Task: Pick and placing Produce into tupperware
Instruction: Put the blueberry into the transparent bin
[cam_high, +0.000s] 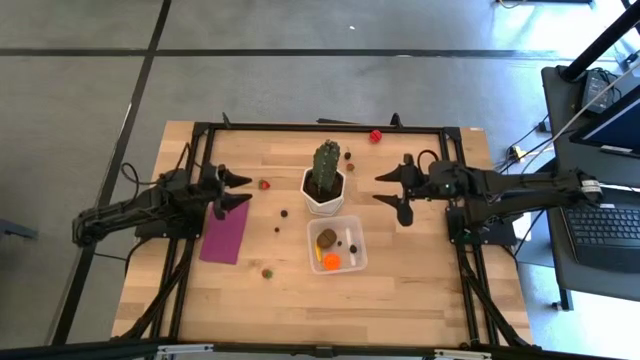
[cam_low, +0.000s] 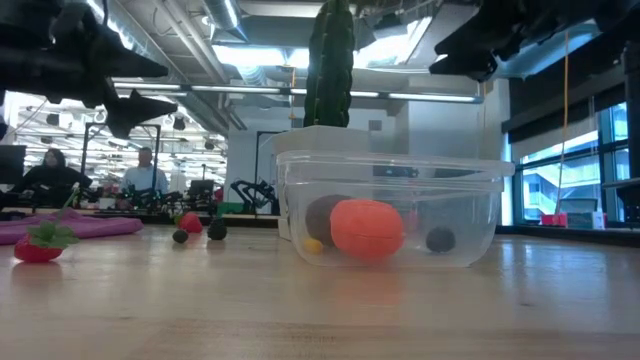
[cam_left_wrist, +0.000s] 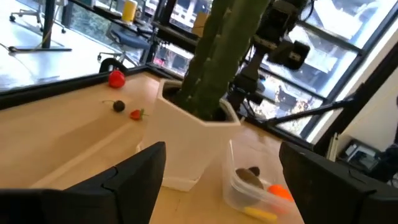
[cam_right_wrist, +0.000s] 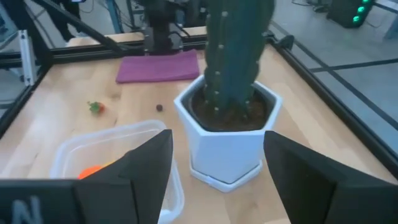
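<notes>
The clear tupperware (cam_high: 337, 245) sits on the table near the cactus pot and holds an orange piece (cam_low: 367, 228), a brown piece (cam_high: 327, 238), a yellow piece and small dark pieces. Loose produce lies around it: a strawberry (cam_high: 264, 184), dark bits (cam_high: 284, 212), another strawberry (cam_high: 267, 271) and a red piece (cam_high: 375, 136) at the far edge. My left gripper (cam_high: 243, 189) hovers open left of the cactus, above the table. My right gripper (cam_high: 383, 189) hovers open right of the cactus. Each wrist view shows the pot between the open fingers (cam_left_wrist: 222, 152) (cam_right_wrist: 217, 135).
A green cactus (cam_high: 326, 160) in a white pot (cam_high: 324, 198) stands mid-table between the two grippers, just behind the tupperware. A flat magenta rectangle (cam_high: 225, 235) lies under the left arm. A black frame (cam_high: 300, 127) rims the table. People sit in the room beyond.
</notes>
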